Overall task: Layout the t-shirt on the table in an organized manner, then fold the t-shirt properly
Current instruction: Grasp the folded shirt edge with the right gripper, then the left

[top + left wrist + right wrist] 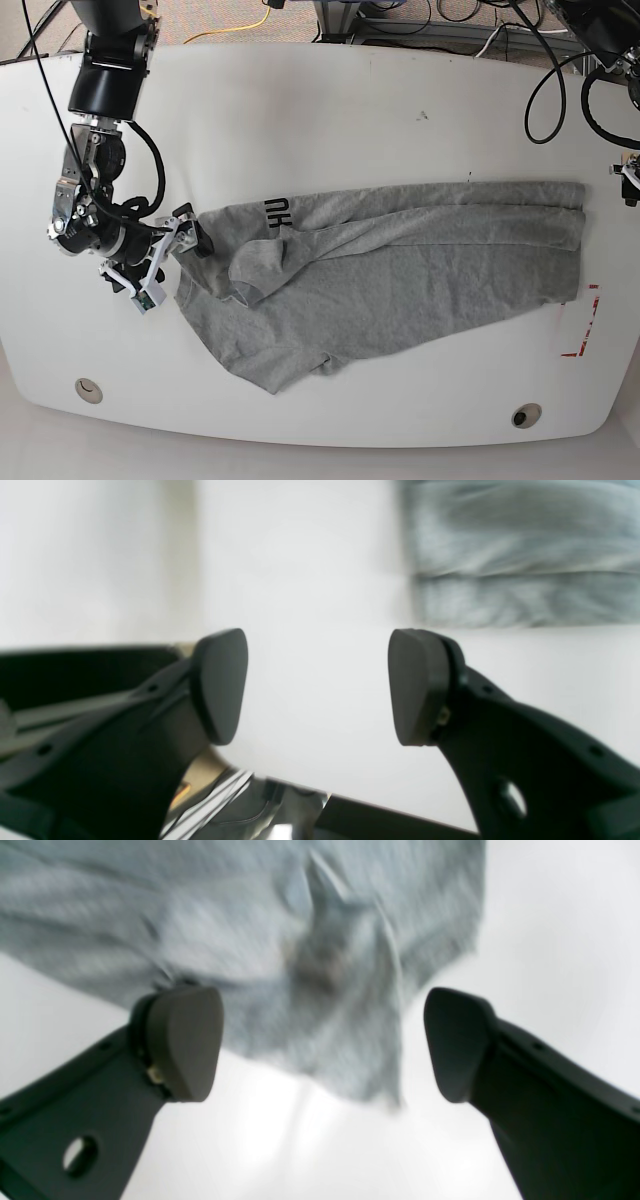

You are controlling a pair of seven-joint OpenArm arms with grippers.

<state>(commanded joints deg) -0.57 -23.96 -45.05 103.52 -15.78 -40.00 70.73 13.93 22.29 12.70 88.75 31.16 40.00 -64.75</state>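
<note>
Base view only: full spread of the t-shirt (400,270), lying wrinkled across mid-table (300,120), dark lettering near its left end, right hem just beside the red-taped mark (582,325). Two grommet holes (88,389) sit along the near edge.

Right gripper (172,258) at the shirt's left edge; wrist view shows its jaws wide apart, empty, blurred grey cloth between and beyond the pads (185,1040).

Left gripper (318,685), seen mainly in its wrist view: jaws wide, empty, over bare white surface, shirt edge to the far right. Open tabletop far and near of the shirt.
</note>
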